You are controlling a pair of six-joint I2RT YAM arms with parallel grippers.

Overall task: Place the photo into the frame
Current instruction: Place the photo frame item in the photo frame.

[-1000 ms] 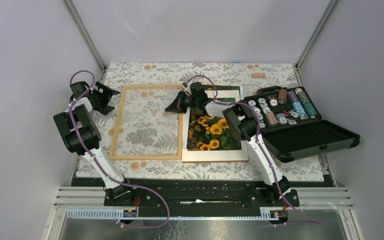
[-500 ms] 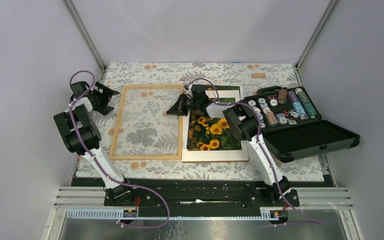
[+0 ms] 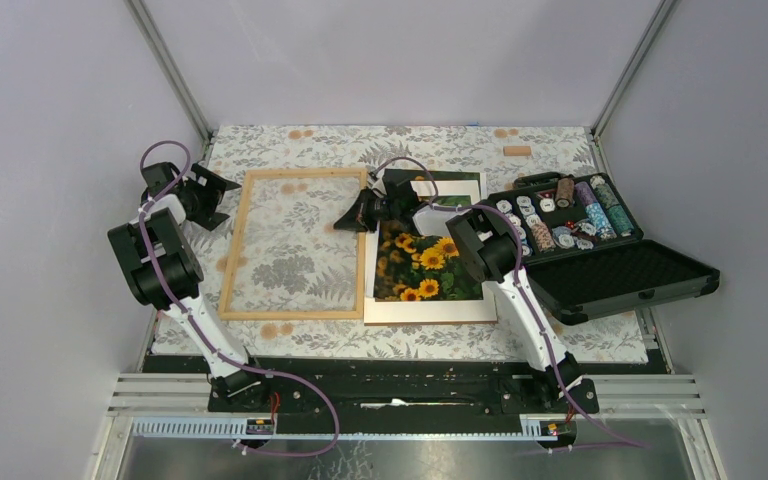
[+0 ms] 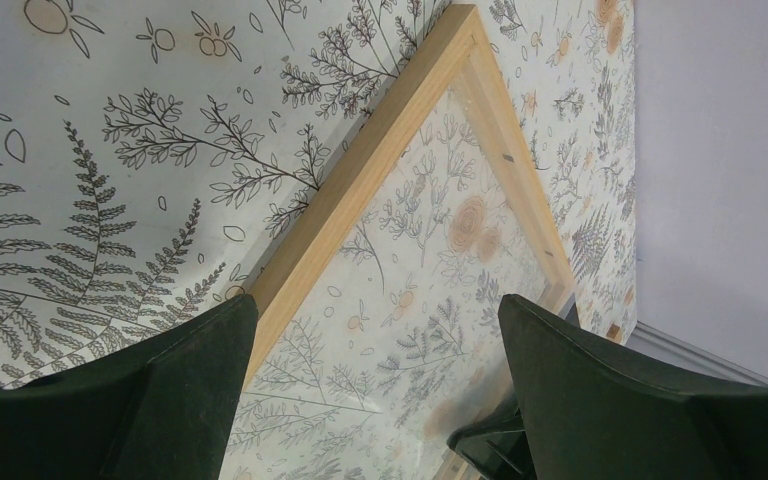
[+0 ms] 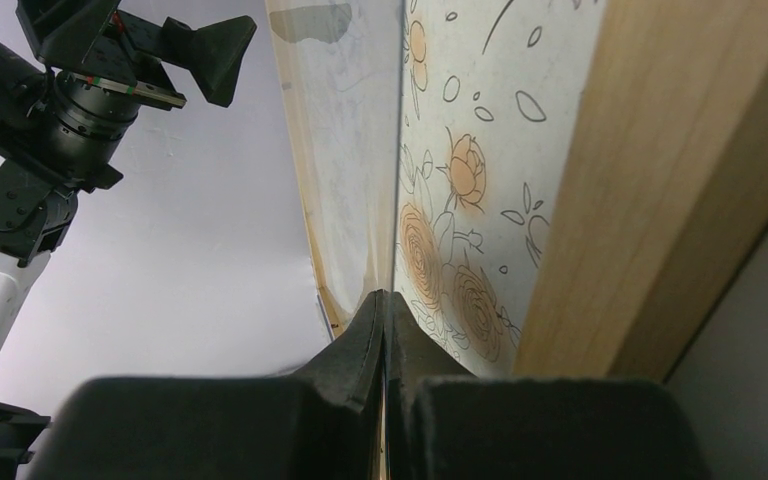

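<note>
1. Left fingers (image 4: 185, 395) are spread wide and hold nothing. We see them hanging over the frame (image 4: 360, 190) near its far left corner, with the wooden rail showing in the gap between them.
2. Right fingers (image 5: 350, 350) are pressed together just inside the frame's right rail. The thin edge of the clear pane (image 5: 345, 180) runs straight into the seam between them, so we read them as pinching it.
3. We find the frame lying left of centre on the floral worktop (image 3: 410, 142), with the pattern showing through it.
4. We see the photo (image 3: 428, 262) of sunflowers outside the frame, face up on a pale mat board (image 3: 430, 312) just beside the frame's right rail. The right arm crosses its far end.
5. Farther right, we see an open black case (image 3: 620, 275) holding poker chips (image 3: 560, 215).
</note>
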